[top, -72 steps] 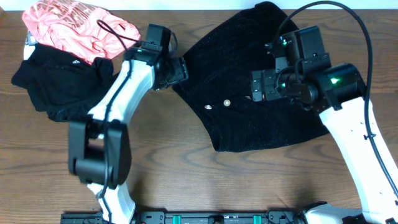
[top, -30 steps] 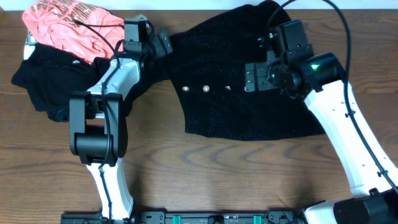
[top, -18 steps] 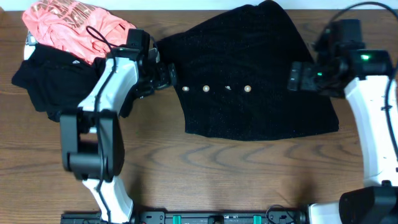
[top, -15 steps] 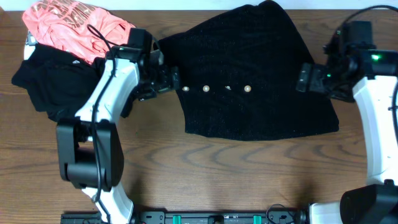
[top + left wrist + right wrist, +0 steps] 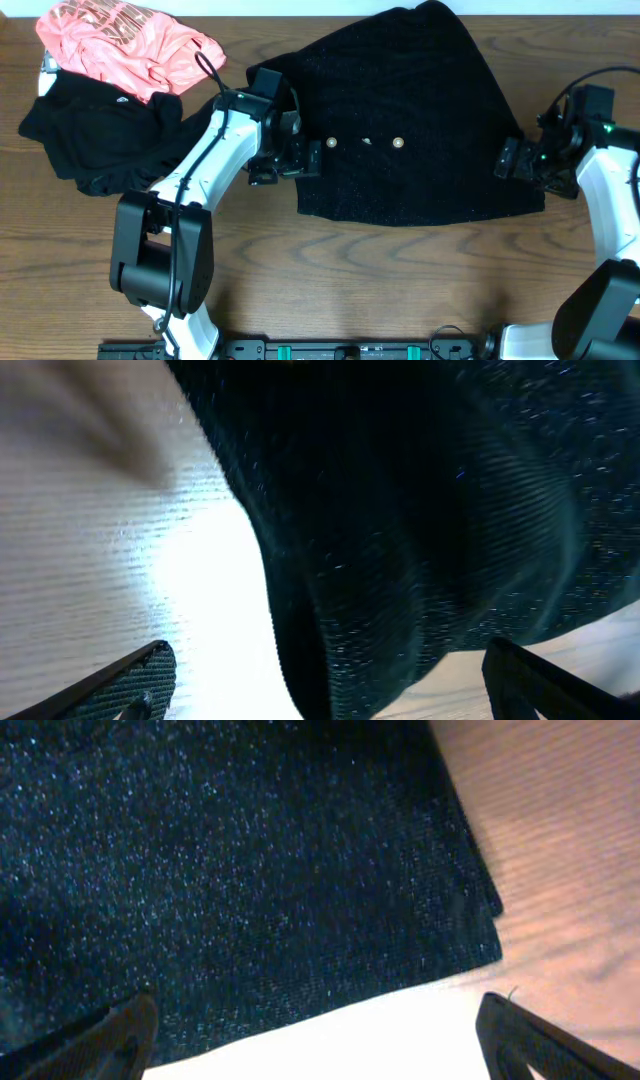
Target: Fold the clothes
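The large, coarse black speckled garment (image 5: 400, 120) is lying flat on the wooden desk (image 5: 350, 285). The left gripper (image 5: 290, 167) and right gripper (image 5: 524, 170) are hovering released at its left and right edges. The first fold is probably starting: each must pinch a hem.

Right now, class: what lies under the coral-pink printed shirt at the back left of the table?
The coral-pink printed shirt overlaps the far edge of a smooth matte black top lying on the wooden table. How far that top runs underneath is hidden.
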